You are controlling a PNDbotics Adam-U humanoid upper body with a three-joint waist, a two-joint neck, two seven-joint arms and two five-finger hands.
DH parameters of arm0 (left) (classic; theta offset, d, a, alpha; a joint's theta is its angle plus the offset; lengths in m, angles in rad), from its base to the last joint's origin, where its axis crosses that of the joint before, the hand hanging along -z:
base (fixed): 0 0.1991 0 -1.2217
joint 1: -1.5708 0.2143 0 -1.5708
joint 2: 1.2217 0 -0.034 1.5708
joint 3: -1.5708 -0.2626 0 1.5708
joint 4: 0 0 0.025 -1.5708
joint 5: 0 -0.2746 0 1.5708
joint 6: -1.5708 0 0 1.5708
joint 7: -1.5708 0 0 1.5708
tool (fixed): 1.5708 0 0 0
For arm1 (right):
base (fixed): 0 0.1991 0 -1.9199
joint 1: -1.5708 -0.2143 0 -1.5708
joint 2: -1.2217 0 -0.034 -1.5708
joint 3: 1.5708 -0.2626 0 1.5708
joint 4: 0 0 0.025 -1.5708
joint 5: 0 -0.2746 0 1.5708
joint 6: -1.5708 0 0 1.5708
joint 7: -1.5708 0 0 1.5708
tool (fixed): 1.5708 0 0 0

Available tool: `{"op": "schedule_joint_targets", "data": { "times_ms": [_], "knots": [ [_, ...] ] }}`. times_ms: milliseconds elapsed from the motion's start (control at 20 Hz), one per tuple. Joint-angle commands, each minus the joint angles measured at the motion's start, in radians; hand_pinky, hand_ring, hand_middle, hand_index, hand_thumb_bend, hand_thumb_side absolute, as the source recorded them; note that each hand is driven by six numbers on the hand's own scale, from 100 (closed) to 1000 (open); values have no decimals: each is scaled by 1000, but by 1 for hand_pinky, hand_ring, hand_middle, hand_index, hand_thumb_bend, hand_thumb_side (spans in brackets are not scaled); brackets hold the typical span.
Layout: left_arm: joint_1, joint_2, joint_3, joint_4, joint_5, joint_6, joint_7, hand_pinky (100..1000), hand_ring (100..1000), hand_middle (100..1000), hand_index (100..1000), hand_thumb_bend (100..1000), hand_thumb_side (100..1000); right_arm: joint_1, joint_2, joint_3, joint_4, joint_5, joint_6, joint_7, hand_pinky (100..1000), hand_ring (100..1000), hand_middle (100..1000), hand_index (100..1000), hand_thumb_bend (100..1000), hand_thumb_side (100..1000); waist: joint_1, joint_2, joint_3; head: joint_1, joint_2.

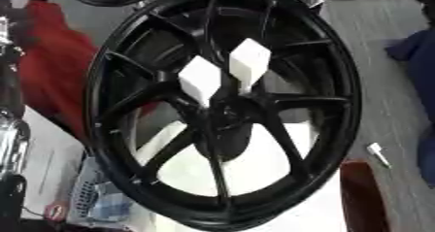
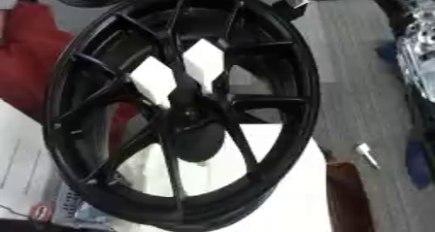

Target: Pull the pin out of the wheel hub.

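Black wheel (image 1: 223,105) stands tilted, fills most of the view, spokes meeting at the hub (image 1: 223,112). Two white blocks (image 1: 200,79) sit just above the hub, side by side, against the spokes. Red cloth (image 1: 53,61) behind the wheel at left. Small white pin (image 1: 377,153) lies on the grey floor (image 1: 365,71) right of the wheel, apart from it. Arm parts show at the left and right edges; no hands visible, so their state can't be told.
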State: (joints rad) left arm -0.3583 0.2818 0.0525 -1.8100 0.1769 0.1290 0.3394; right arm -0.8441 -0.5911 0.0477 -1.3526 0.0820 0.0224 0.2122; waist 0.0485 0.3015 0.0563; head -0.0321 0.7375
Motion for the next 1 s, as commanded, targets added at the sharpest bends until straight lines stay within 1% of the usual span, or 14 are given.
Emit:
{"op": "schedule_joint_targets", "data": {
  "times_ms": [50, 150, 250, 350, 550, 750, 850, 1000],
  "knots": [
    [-3, 32, 2, -9, 0, 2, -4, 796, 795, 718, 833, 434, 668, -77, -68, 59, 27, 62, -43, 85, 871, 731, 744, 824, 100, 598, -4, -30, 3, -4, 1],
    [-1, 34, 1, -8, 0, 2, -6, 796, 795, 718, 833, 432, 669, -126, -88, 100, 57, 103, -90, 147, 873, 742, 745, 825, 100, 564, -6, -31, 5, -6, 0],
    [0, 37, 0, -7, 0, 3, -8, 796, 795, 718, 833, 431, 669, -171, -102, 131, 96, 137, -150, 211, 875, 751, 747, 827, 100, 527, -8, -31, 6, -9, -6],
    [0, 39, 0, -7, -1, 4, -10, 797, 796, 719, 833, 430, 670, -215, -114, 161, 141, 166, -214, 272, 878, 761, 750, 828, 100, 502, -10, -31, 8, -11, -15],
    [-1, 45, -1, -7, -2, 4, -14, 797, 796, 719, 833, 428, 671, -293, -127, 210, 216, 209, -353, 388, 885, 780, 757, 832, 100, 399, -13, -28, 10, -17, -28],
    [-2, 49, -1, -8, -4, 5, -16, 797, 797, 720, 833, 425, 672, -360, -126, 251, 278, 254, -469, 491, 890, 797, 760, 833, 100, 381, -15, -21, 12, -29, -23],
    [-3, 50, -1, -9, -4, 5, -17, 797, 797, 720, 833, 425, 673, -390, -116, 266, 309, 281, -512, 532, 890, 801, 759, 832, 100, 381, -16, -17, 14, -37, -21],
    [-4, 52, -1, -10, -4, 6, -18, 797, 798, 720, 833, 422, 674, -423, -96, 286, 333, 319, -562, 563, 889, 802, 758, 831, 100, 402, -14, -11, 18, -44, -21]
  ]
}}
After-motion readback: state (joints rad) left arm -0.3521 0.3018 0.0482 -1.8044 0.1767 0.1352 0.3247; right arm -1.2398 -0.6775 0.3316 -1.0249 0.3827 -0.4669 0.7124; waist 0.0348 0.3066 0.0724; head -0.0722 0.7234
